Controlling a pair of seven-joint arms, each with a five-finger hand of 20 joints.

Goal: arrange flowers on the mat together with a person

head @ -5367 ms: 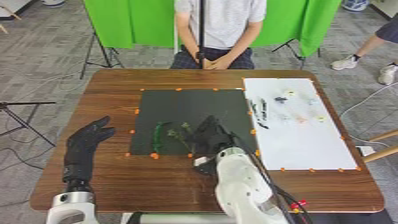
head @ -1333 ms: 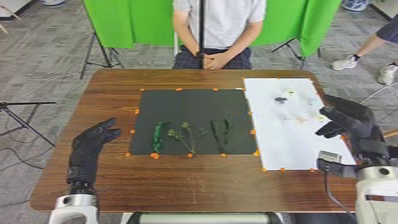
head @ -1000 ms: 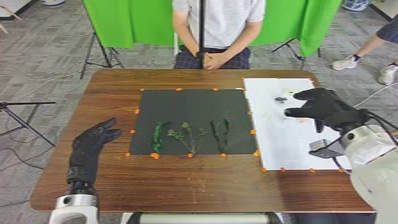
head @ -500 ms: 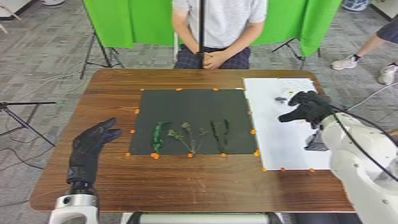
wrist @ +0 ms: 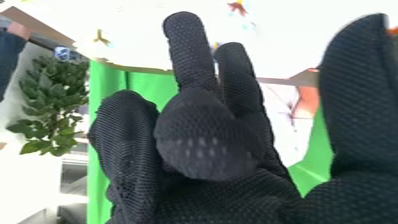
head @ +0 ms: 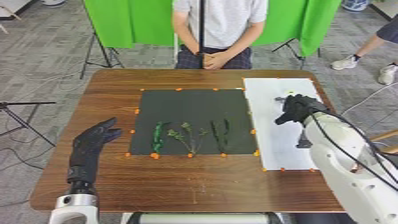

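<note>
On the black mat (head: 184, 107) lie a bright green stem (head: 158, 137) at left, branching sprigs (head: 188, 137) beside it and two dark green leaves (head: 220, 135) toward the right. My right hand (head: 298, 109) hovers over the white sheet (head: 275, 135), fingers pointing away, close to a small dark flower (head: 280, 99). In the right wrist view, my right hand (wrist: 209, 145) has extended fingers holding nothing visible; beyond them are a yellow flower (wrist: 100, 38) and a red one (wrist: 237, 7). Left of the mat, my left hand (head: 89, 142) is open and relaxed.
The brown table (head: 191, 185) surrounds the mat and sheet, whose borders carry orange markers. A person sits across the far edge with hands (head: 213, 61) clasped. A green curtain (head: 133, 30) hangs behind.
My right hand left the black mat and swung over the white sheet, lately shifting slightly left. Dark leaves formerly at the sheet's left side are gone from there; two now show on the mat.
</note>
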